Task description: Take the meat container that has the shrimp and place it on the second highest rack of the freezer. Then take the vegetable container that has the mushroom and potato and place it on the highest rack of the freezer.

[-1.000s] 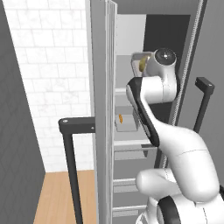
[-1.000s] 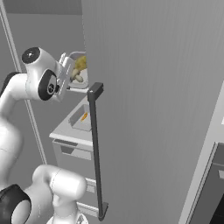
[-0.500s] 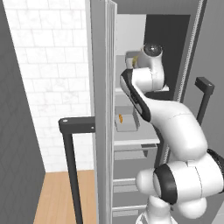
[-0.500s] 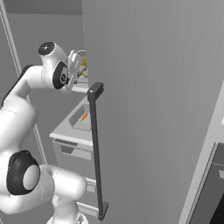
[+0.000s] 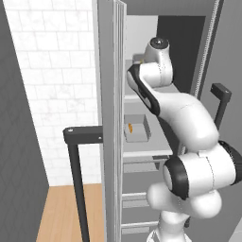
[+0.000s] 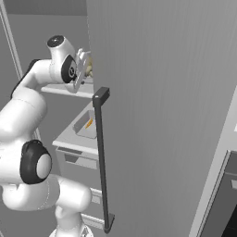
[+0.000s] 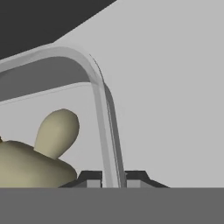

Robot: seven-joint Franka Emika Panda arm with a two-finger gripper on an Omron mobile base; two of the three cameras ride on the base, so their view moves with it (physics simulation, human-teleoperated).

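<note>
My gripper (image 7: 113,181) is shut on the rim of the vegetable container (image 7: 101,109), whose grey wall runs up between the two fingertips (image 7: 89,179). Inside it lie a pale mushroom (image 7: 57,131) and a yellow-brown potato (image 7: 24,168). From the right base view, my gripper (image 6: 84,70) holds this tray inside the freezer (image 6: 162,115), at the level of the highest rack (image 6: 62,89). I cannot tell whether the tray touches the rack. The meat container (image 5: 136,130) with its orange shrimp (image 5: 130,128) rests on the second highest rack (image 5: 144,153); it also appears as the meat container (image 6: 87,127).
The open freezer door (image 5: 111,118) stands edge-on at the left with a dark bar handle (image 5: 75,179). Another dark handle (image 6: 102,157) stands on the grey panel at the right. Grey drawers (image 6: 76,159) sit below the racks. A white tiled wall (image 5: 56,85) is at the left.
My arm has stretched further into the freezer, carrying the vegetable container deeper over the highest rack. The meat container has stayed in place.
</note>
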